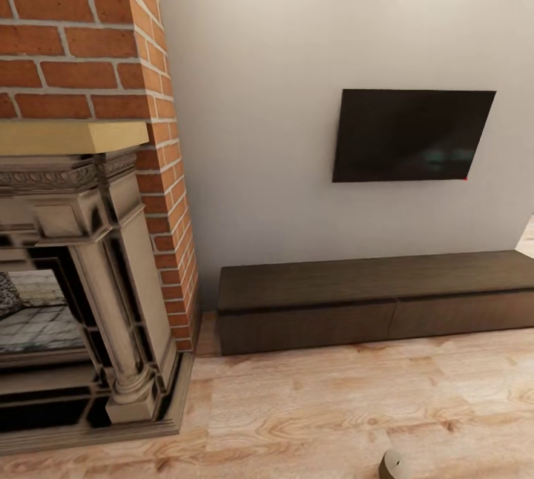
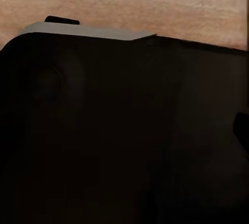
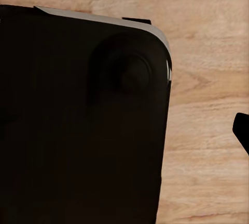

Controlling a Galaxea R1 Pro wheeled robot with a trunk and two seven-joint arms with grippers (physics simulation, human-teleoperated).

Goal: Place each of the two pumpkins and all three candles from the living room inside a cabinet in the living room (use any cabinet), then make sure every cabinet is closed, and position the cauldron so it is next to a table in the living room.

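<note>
Inspection begins closest to the robot. Both wrist cameras look down at a large black rounded body panel [image 3: 78, 120] of the robot over pale wooden plank flooring [image 3: 207, 52]. This suggests the arms are tucked against the body for travel rather than reaching for anything. A small dark tip at the edge of each wrist picture may be a finger, but the opening of the left and right claws cannot be told, nor whether either holds anything. No claw appears in the head view, so places relative to them cannot be fixed; positions below are given along the line of sight.

Nearest ahead, at the lower edge of the head view, a short grey stubby candle with a cream top [image 1: 393, 464] stands on the floor, partly cut off. It is not yet stowed.

Farther on, the long low dark-brown wooden cabinet [image 1: 378, 301] sits flush against the pale wall, its two flat drawer fronts appearing closed. Judgement: a drawer must be opened before the candle goes in.

Beside it stands a red brick chimney breast with an ornate stone fireplace surround [image 1: 96, 242]. Above the cabinet hangs a flat black wall-mounted television [image 1: 411, 134].
</note>
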